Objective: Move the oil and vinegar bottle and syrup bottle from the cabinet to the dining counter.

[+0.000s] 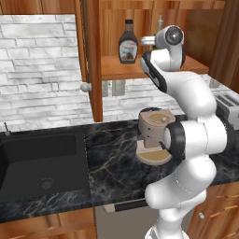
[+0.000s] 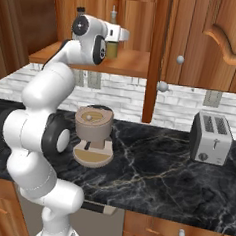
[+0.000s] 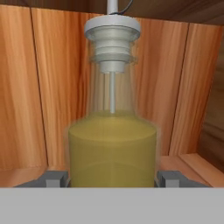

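On the cabinet shelf, right of the syrup, stands the oil bottle: clear glass, yellow-green liquid halfway up, pale ribbed stopper. Around its middle sits the gripper, fingers spread, flanking the glass; contact unclear.

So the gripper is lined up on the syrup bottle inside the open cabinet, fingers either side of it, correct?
Not the syrup bottle. The hand view shows the oil and vinegar bottle between the fingers, inside the open cabinet; the gripper is lined up on that one. The syrup bottle stands apart on the shelf in the left base view.
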Motion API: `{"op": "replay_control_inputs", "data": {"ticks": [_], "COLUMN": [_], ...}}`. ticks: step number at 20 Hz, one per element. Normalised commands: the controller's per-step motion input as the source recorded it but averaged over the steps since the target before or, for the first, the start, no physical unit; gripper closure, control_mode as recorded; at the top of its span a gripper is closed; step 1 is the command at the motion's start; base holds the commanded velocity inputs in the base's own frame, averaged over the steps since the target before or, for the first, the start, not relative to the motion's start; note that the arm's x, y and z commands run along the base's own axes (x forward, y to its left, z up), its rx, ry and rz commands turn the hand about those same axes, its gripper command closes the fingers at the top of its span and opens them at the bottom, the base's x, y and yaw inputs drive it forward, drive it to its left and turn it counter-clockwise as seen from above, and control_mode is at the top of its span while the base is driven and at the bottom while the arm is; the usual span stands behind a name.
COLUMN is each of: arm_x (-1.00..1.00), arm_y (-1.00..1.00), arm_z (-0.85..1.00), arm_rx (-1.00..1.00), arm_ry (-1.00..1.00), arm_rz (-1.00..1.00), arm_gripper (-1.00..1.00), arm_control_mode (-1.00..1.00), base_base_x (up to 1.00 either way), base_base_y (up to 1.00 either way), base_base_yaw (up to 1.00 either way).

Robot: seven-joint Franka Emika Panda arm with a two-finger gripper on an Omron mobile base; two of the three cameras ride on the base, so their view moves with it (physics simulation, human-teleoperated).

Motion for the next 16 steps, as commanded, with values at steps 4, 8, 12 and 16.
{"op": "replay_control_inputs", "data": {"ticks": [4,8,12,16], "arm_x": [-0.2,-0.42,-0.68,-0.86], "arm_y": [0.0,0.0,-0.05,-0.02], "arm_z": [-0.1,-0.1,0.0,0.22], "arm_rx": [0.0,0.0,0.0,0.0], "arm_ry": [-0.11,-0.11,-0.11,-0.05], "arm_rz": [0.0,0.0,0.0,0.0], "arm_gripper": [1.0,1.0,1.0,1.0], "arm_control_mode": [-1.0,-1.0,-1.0,-1.0], "base_base_x": [0.0,0.0,0.0,0.0], "base_base_y": [0.0,0.0,0.0,0.0], "base_base_yaw": [0.0,0.0,0.0,0.0]}}
